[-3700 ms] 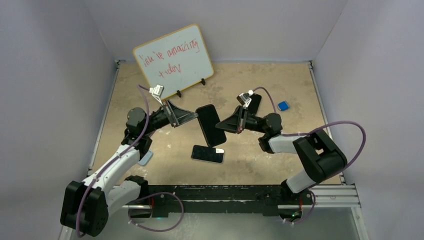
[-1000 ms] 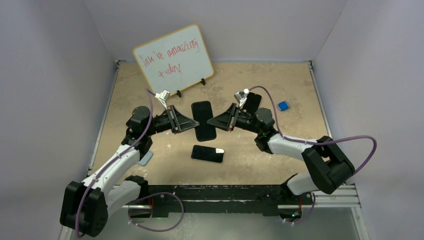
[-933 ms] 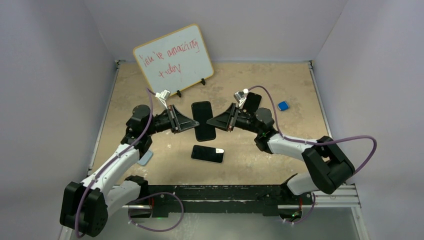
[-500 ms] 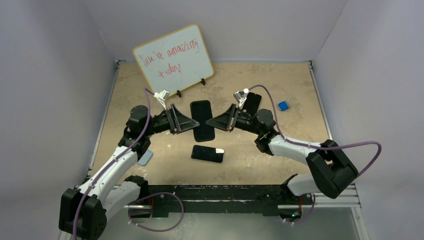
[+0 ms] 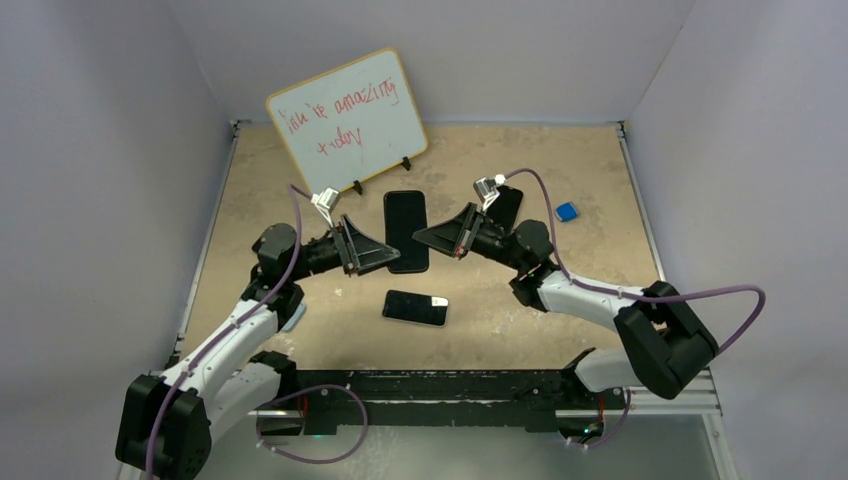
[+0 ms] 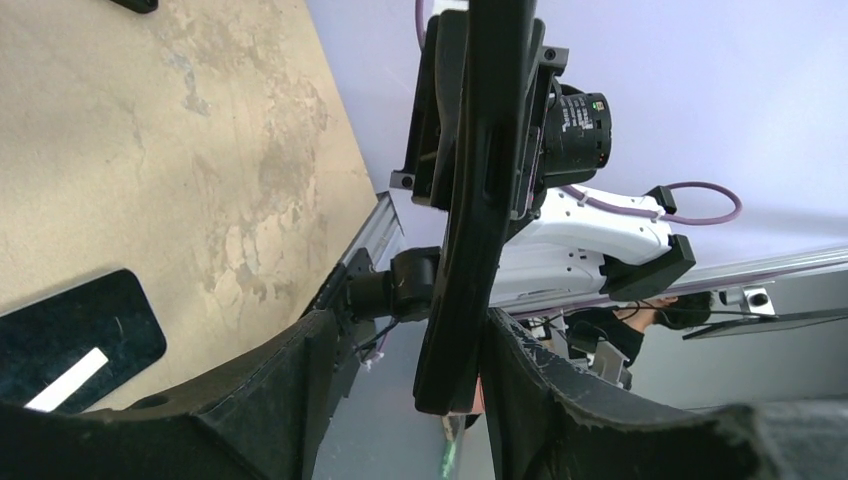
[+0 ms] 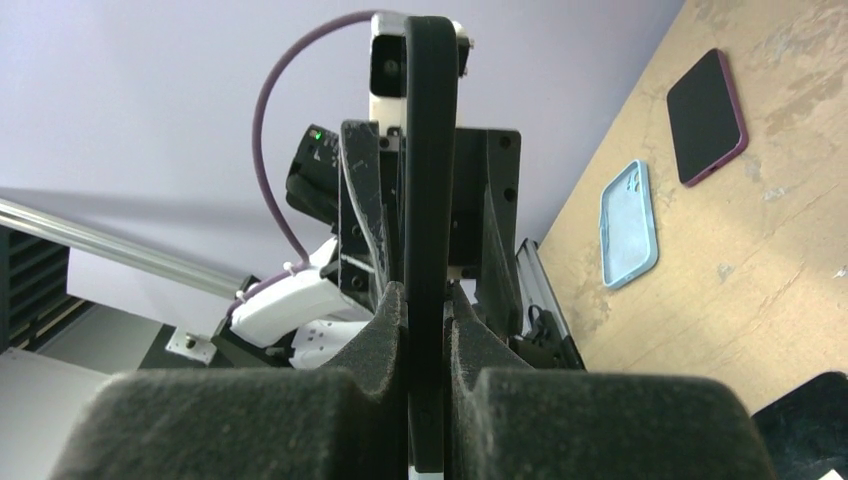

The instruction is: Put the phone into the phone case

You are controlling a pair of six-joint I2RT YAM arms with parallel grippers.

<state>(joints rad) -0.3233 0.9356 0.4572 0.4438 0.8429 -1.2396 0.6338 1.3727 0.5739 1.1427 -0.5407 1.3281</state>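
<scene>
A black phone [image 5: 405, 225], apparently with a black case round it, hangs in the air over the middle of the table. My right gripper [image 5: 421, 237] is shut on its right edge; the right wrist view shows both pads pressed flat on the thin black slab [image 7: 430, 150]. My left gripper [image 5: 388, 257] is open at the phone's near left corner. In the left wrist view the slab [image 6: 480, 200] stands between my spread fingers [image 6: 300, 370], close against the right one and well apart from the left one.
A second dark phone with a white sticker [image 5: 415, 307] lies on the table below the held one. A light blue case [image 7: 625, 225] and a maroon-edged phone [image 7: 707, 117] lie by the left arm. A whiteboard [image 5: 350, 115] stands at the back. A small blue object [image 5: 566, 211] sits at the right.
My left gripper has opened and let go of the phone. The right gripper has kept its hold on it and carried it slightly toward the back of the table.
</scene>
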